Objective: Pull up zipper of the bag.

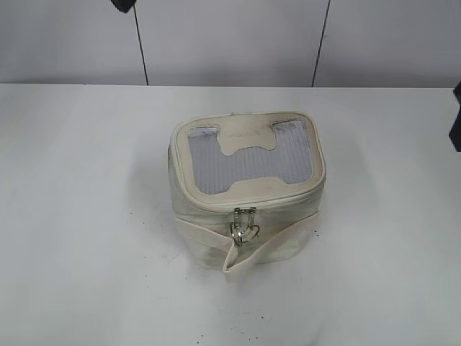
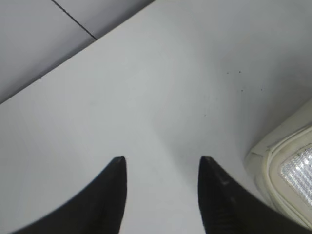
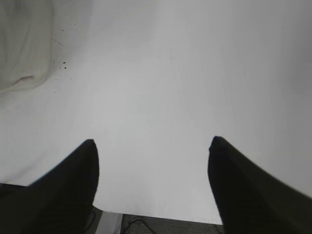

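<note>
The cream-white bag (image 1: 245,216) stands in the middle of the white table, its grey ribbed window (image 1: 248,160) facing up. The cream zipper (image 1: 216,204) runs round the top panel's rim. Its silver pulls (image 1: 243,223) hang together at the near side. A wide cream band (image 1: 277,245) wraps the body. My left gripper (image 2: 162,163) is open and empty above bare table, with a corner of the bag (image 2: 287,170) to its right. My right gripper (image 3: 152,144) is open and empty over the table near its front edge. A bit of the bag (image 3: 19,53) shows at its top left.
The white table (image 1: 86,216) lies bare on both sides of the bag. Small dark specks (image 1: 162,249) dot it by the bag. A grey panelled wall (image 1: 230,43) stands behind. The table's front edge (image 3: 161,218) shows in the right wrist view, with cables below.
</note>
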`<state>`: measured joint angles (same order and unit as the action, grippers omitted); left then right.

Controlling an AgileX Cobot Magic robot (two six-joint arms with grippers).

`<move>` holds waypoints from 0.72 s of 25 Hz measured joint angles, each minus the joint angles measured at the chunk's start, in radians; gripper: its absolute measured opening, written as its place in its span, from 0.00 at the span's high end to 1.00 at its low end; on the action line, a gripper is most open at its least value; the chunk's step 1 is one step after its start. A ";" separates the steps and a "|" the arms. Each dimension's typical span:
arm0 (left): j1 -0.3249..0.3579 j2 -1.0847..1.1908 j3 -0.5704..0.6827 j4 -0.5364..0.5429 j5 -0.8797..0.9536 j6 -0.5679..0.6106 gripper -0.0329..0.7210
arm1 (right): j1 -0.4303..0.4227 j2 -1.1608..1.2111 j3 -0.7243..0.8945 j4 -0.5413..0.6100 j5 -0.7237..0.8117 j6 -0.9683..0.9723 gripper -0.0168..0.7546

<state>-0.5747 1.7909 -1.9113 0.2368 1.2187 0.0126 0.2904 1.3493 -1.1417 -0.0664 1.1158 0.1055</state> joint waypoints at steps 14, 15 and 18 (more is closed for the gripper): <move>0.034 -0.567 0.546 -0.046 -0.001 -0.124 0.47 | 0.000 -0.453 0.244 -0.010 0.082 -0.002 0.27; 0.034 -0.618 0.611 -0.061 0.001 -0.127 0.48 | 0.000 -0.499 0.278 -0.007 0.082 -0.002 0.27; 0.034 -0.815 0.790 -0.120 0.001 -0.127 0.48 | 0.000 -0.649 0.395 0.000 0.081 -0.002 0.27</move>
<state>-0.5409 0.9758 -1.1217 0.1172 1.2200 -0.1141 0.2904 0.7003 -0.7471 -0.0661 1.1969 0.1036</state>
